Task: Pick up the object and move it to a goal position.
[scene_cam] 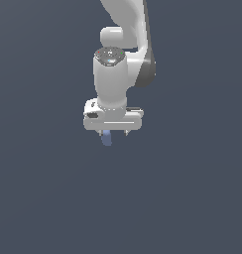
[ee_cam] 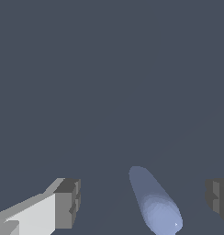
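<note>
1. Between the spread fingers of the claw (ee_cam: pixel 140 202) lies the blue capsule (ee_cam: pixel 155 204), touching neither pad.
2. It sits off-centre, nearer one finger (ee_cam: pixel 218 198); shift the claw sideways first.
3. Judged best: lower fully, then squeeze across the capsule's narrow width.

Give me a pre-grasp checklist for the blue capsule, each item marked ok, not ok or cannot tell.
1. Jaws open: ok, both fingers stand wide apart.
2. Blue capsule between the fingers: ok, in the wrist view.
3. Capsule centred in the gap: not ok; the exterior view shows it off to one side under the gripper.
4. Fingers touching the capsule: not ok, gaps show on both sides.
5. Goal position visible: not ok, none shown.
</note>
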Robot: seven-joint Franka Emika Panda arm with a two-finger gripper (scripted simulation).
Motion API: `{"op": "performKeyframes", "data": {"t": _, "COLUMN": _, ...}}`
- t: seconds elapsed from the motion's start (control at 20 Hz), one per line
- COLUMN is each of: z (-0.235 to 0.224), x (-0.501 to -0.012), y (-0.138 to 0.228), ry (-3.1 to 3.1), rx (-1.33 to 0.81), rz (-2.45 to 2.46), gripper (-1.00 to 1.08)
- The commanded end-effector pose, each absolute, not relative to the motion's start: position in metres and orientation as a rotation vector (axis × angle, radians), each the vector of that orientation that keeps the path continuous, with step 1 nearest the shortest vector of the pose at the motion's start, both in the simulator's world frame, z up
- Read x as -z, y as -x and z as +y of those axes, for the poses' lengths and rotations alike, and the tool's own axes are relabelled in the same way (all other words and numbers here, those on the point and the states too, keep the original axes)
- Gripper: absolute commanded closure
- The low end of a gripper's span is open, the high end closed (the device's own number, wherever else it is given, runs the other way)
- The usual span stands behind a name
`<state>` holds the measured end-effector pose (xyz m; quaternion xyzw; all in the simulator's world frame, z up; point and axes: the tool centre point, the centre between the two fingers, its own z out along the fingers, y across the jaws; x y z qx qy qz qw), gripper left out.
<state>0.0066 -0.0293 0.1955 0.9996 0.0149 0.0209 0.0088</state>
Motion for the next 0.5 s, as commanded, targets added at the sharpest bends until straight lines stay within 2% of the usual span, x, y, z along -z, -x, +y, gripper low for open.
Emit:
{"op": "performKeyframes", "data": {"t": 0.0, "z": -0.0293, "x": -0.1949, "y": -0.0061, "ry": -3.123, "rx": -0.064, "rz": 0.056, "gripper": -0.92}}
{"op": "performKeyframes", "data": {"t": 0.45, "z": -0.0352, "x": -0.1895, "y": 0.0008, "ry": -3.118, "rx": -0.056, "rz": 0.183, "gripper": -0.92}}
